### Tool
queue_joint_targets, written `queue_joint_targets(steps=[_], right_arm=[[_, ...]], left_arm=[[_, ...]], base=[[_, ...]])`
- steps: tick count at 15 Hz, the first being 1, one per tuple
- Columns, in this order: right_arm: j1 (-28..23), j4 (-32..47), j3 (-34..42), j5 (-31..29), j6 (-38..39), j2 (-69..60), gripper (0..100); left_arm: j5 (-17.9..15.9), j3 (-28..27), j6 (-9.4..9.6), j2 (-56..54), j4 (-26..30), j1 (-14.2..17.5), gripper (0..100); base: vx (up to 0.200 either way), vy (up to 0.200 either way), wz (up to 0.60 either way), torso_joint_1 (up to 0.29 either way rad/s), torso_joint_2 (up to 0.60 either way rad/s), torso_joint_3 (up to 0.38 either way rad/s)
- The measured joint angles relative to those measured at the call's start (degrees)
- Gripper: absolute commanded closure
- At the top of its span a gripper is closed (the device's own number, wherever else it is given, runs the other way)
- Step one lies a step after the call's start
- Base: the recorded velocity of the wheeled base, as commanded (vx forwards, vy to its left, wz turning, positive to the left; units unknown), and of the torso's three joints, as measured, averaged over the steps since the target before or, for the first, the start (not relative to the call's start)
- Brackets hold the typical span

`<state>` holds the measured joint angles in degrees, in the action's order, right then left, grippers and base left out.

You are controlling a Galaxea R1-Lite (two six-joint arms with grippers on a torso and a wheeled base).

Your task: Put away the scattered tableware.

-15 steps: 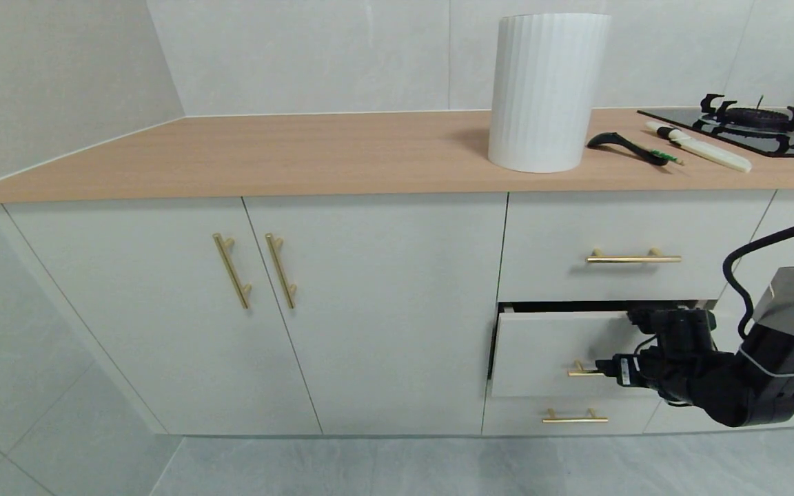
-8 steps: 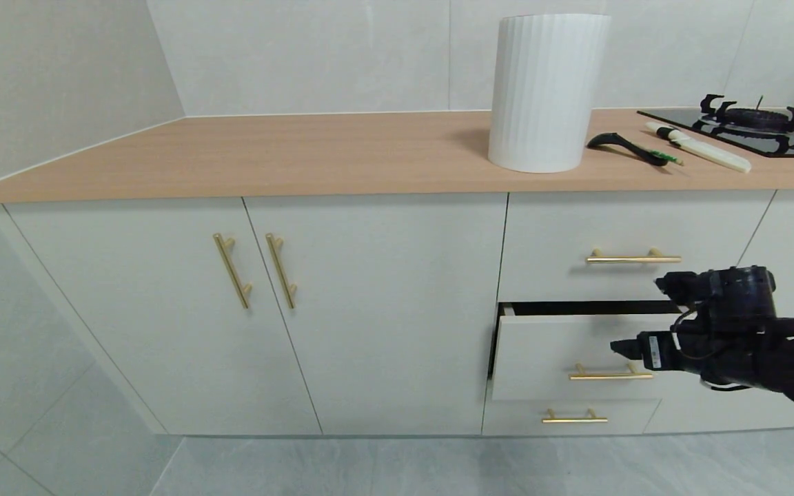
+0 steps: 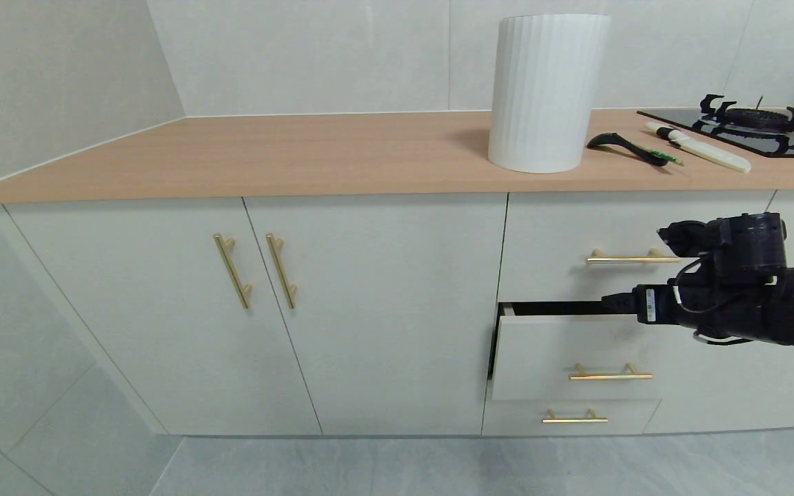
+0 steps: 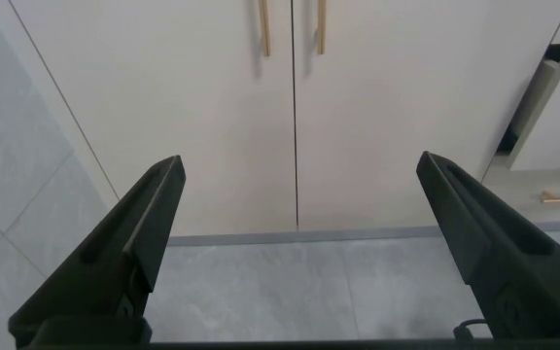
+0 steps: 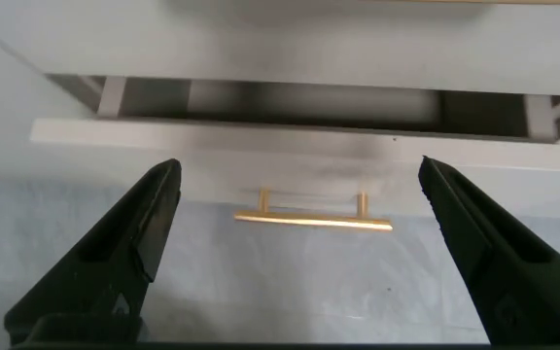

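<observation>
On the wooden countertop (image 3: 266,155) lie a black spoon (image 3: 628,147) and a cream-white knife-like utensil (image 3: 700,147), to the right of a tall white ribbed container (image 3: 545,93). Below them the middle drawer (image 3: 555,348) stands slightly pulled out, with a dark gap above its front. My right gripper (image 3: 619,300) hangs open in front of that gap, above the drawer's gold handle (image 3: 609,375) and holding nothing. The right wrist view has the drawer front (image 5: 290,146) and handle (image 5: 312,220) between the open right gripper (image 5: 299,253). My left gripper (image 4: 295,243) is open and empty, low before the double cabinet doors (image 4: 295,117).
A black gas hob (image 3: 755,124) sits at the counter's far right. The top drawer (image 3: 631,238) and the bottom drawer (image 3: 573,417) are closed. The double doors (image 3: 259,310) with gold handles are closed. Grey floor tiles (image 3: 369,468) run in front of the cabinets.
My right gripper has left the middle drawer's handle, drawn back to the right and risen to the level of the drawer's top edge. The drawer stays partly open.
</observation>
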<state>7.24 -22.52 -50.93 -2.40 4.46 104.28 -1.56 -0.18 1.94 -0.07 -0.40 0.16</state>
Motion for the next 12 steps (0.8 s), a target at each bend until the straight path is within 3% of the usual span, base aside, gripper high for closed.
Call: queue_joint_targets(steps=[12], right_arm=[[0.0,-18.0,-1.5,-2.0,1.5,15.8,0]], left_arm=[[0.0,0.0,-0.02,0.0,0.0,0.0,0]], base=[[0.000,0.000,0.00,0.000,0.00,0.000]])
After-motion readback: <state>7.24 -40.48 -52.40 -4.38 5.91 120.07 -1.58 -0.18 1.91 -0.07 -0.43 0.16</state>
